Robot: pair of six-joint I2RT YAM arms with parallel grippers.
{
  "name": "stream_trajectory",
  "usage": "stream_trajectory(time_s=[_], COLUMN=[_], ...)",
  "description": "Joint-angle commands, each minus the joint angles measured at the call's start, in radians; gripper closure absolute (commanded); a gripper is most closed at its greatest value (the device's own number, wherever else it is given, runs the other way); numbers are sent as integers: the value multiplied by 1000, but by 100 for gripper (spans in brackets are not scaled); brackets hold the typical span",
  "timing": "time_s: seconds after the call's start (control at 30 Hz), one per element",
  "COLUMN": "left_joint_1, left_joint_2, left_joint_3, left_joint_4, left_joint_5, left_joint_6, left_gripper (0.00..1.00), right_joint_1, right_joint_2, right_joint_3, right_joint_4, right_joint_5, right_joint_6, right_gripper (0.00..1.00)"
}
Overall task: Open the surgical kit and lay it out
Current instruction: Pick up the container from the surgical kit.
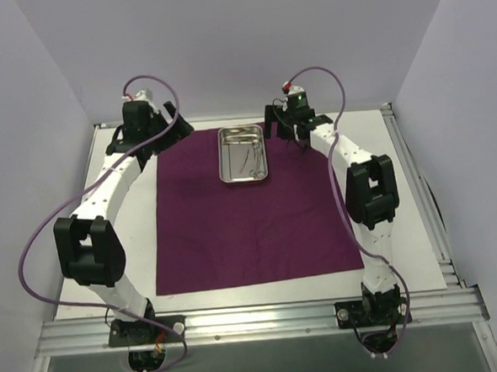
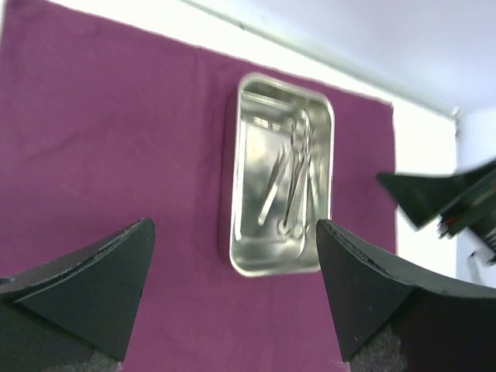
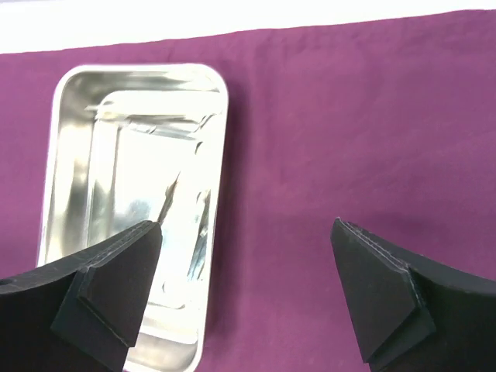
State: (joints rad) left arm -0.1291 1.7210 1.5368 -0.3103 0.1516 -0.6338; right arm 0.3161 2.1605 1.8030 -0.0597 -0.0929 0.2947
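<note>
Closest in, the two arm bases, left (image 1: 132, 328) and right (image 1: 374, 309), are bolted to the metal rail at the near edge of the white table (image 1: 403, 227). From there both arms reach to the far side.

The dark purple cloth wrap (image 1: 251, 219) lies opened out flat on the table and covers most of its middle. Its far edge runs close to the table's far edge.

The small steel tray (image 1: 243, 154) sits on the cloth at the middle of that far edge. Its long axis runs from near to far, square with the cloth's sides.

Inside the tray lie the thin silver instruments (image 2: 288, 186), side by side. They run lengthwise along the tray, a little slanted. One slim pair looks like tweezers (image 2: 273, 190). I cannot tell which way the ring handles of the scissors point, as the glare off the steel blurs them.

The left pincer (image 2: 234, 229) hangs above the cloth's far left part with its jaws wide apart and nothing between them. The right pincer (image 3: 244, 225) hangs above the far right part, on the other side of the tray, equally wide and empty.
</note>
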Motion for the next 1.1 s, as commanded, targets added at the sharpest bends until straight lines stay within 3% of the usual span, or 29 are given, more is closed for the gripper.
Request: stream_trajectory(time_s=[0.0, 0.13, 0.3, 0.4, 0.47, 0.57, 0.6, 0.8, 1.07], left_joint_1=[-90, -122, -164, -197, -224, -233, -234, -242, -270], left_joint_2=[-112, -211, -287, -330, -319, -217, -151, 64, 287], left_joint_3=[-32, -85, -150, -225, -224, -167, -143, 19, 178], left_joint_4=[42, -101, -361, -352, -336, -335, -339, -285, -228], left_joint_5=[-66, -101, -135, -104, -87, -90, -118, -130, -123], left_joint_6=[117, 216, 238, 217, 217, 227, 230, 279, 301], left_gripper=[6, 6, 6, 0, 14, 25, 27, 33, 37], right_joint_1=[-34, -26, -22, -11, -14, -15, -15, -21, -22], right_joint_2=[-48, 18, 71, 88, 78, 3, -61, -259, -433], right_joint_3=[-3, 128, 205, 251, 251, 181, 88, -187, -344], right_joint_4=[-1, -198, -250, -314, -376, -397, -373, -390, -428], right_joint_5=[-74, -105, -143, -119, -69, -56, -54, -82, -97], right_joint_6=[14, -6, 4, 1, 27, 52, 57, 60, 52], right_gripper=[7, 17, 30, 29, 27, 25, 25, 24, 24])
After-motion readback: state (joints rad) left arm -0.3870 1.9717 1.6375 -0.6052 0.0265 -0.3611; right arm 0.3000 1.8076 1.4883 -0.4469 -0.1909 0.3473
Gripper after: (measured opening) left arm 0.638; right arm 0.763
